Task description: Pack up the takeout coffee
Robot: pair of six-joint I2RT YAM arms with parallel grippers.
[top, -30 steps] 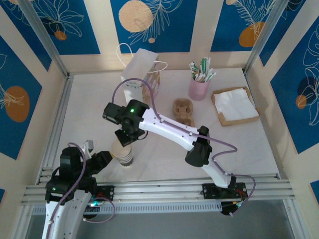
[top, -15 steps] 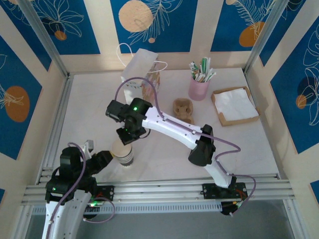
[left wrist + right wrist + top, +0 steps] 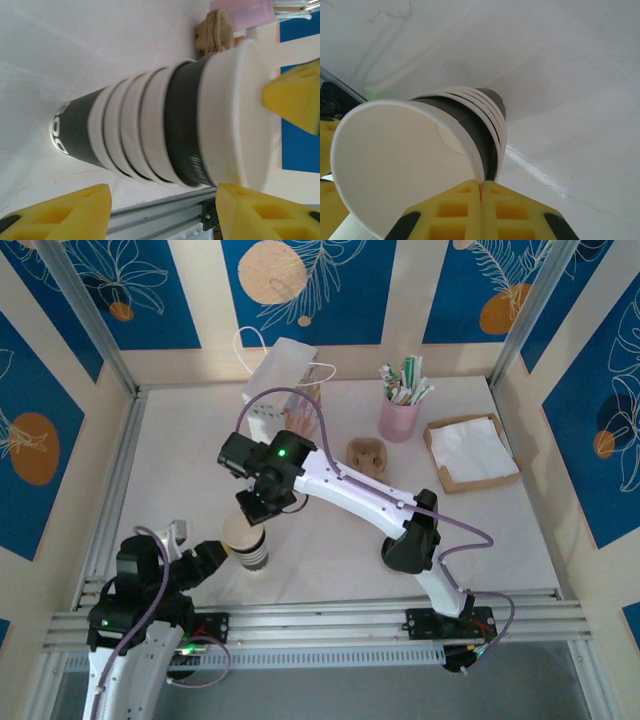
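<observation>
The takeout coffee is a stack of lidless cream cups (image 3: 250, 546) with dark bands at the table's near left; it also shows in the left wrist view (image 3: 150, 135). My right gripper (image 3: 254, 518) reaches down over the stack. In its wrist view the right gripper (image 3: 481, 182) is shut, pinching the rim of the top cup (image 3: 395, 165). My left gripper (image 3: 213, 558) sits just left of the stack. Its yellow fingers (image 3: 75, 210) stand apart on either side of the cups, and the left gripper (image 3: 162, 205) is open.
A white paper bag (image 3: 285, 385) stands at the back. To its right are a brown lump (image 3: 367, 460), a pink cup of sticks (image 3: 400, 412) and a tray of napkins (image 3: 470, 452). An aluminium rail (image 3: 330, 620) runs along the near edge.
The left gripper's jaws have spread wider around the stack. The right wrist has shifted slightly right and back while staying pinched on the top cup's rim.
</observation>
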